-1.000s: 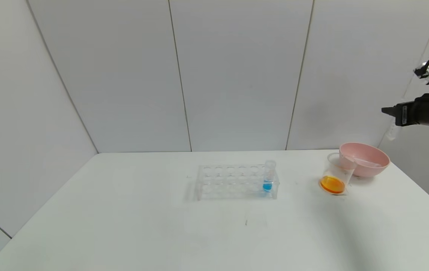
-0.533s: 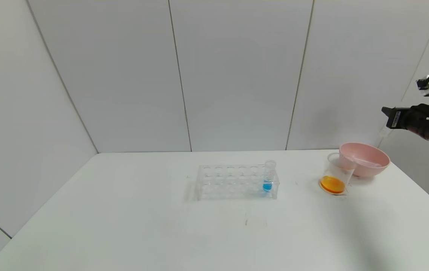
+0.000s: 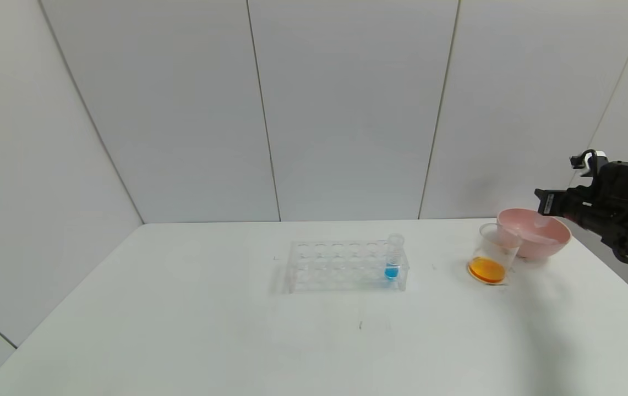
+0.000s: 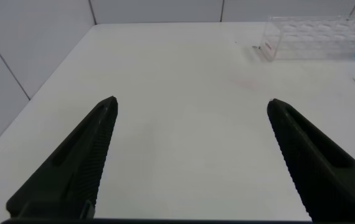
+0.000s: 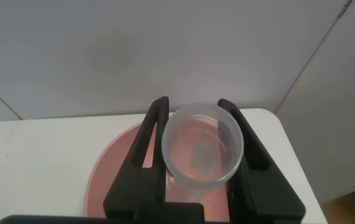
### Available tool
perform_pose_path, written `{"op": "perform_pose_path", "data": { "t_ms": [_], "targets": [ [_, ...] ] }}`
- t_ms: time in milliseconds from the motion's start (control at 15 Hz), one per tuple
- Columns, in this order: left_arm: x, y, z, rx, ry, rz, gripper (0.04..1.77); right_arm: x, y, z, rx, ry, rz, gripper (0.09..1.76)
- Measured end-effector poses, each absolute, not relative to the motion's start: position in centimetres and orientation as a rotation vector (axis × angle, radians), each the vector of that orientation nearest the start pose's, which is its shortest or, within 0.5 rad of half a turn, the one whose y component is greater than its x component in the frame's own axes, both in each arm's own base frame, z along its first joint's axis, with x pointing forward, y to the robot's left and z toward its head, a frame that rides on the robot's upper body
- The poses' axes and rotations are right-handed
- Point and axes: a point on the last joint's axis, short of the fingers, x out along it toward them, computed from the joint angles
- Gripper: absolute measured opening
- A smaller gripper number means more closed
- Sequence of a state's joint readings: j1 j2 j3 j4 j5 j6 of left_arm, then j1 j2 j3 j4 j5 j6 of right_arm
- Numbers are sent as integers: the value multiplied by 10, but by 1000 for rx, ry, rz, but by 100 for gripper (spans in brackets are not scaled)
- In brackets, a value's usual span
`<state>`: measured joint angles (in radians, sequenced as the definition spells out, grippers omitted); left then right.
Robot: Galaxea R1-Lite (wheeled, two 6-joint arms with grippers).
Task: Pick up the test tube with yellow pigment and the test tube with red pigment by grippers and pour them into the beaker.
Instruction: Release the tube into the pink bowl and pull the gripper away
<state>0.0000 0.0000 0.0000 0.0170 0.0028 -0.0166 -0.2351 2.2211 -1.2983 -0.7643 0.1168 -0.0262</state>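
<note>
My right gripper point(image 3: 542, 202) hangs just above the pink bowl point(image 3: 558, 234) at the table's far right. In the right wrist view it point(image 5: 193, 102) is shut on an empty clear test tube point(image 5: 199, 149), whose open mouth faces the camera. No yellow or red pigment shows in a tube; which tube this is I cannot tell. The beaker point(image 3: 492, 258) stands left of the bowl, touching it, with orange liquid at its bottom. My left gripper point(image 4: 190, 102) is open over bare table, out of the head view.
A clear rack point(image 3: 344, 267) stands mid-table with one tube of blue liquid point(image 3: 393, 258) at its right end. The bowl point(image 5: 112, 180) sits near the table's far right corner, with the wall close behind. White table point(image 3: 236, 341) spreads in front.
My right gripper has come down from high by the wall to just over the pink bowl, still holding the empty tube. Nothing else has moved.
</note>
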Motion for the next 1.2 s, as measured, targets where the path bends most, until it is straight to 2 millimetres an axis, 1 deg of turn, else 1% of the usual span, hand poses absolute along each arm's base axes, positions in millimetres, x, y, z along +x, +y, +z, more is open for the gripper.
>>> {"op": "perform_pose_path", "data": {
  "t_ms": [133,333,667,733,800,933,1200],
  "targets": [
    [-23,0,74,-17,17,3,172,441,-105,124,8,188,-119,59],
    [-23,0,74,-17,17,3,172,445,-106,124,9,188,-120,59],
    [-23,0,74,-17,17,3,172,444,-106,121,9,200,-111,59],
    [-23,0,74,-16,17,3,172,444,-106,120,11,202,-110,68],
    [-23,0,74,-17,17,2,172,444,-107,120,11,203,-111,81],
    [-23,0,74,-17,17,3,172,445,-107,121,11,207,-116,101],
    [-23,0,74,-16,17,3,172,444,-107,125,10,198,-116,130]
  ]
}}
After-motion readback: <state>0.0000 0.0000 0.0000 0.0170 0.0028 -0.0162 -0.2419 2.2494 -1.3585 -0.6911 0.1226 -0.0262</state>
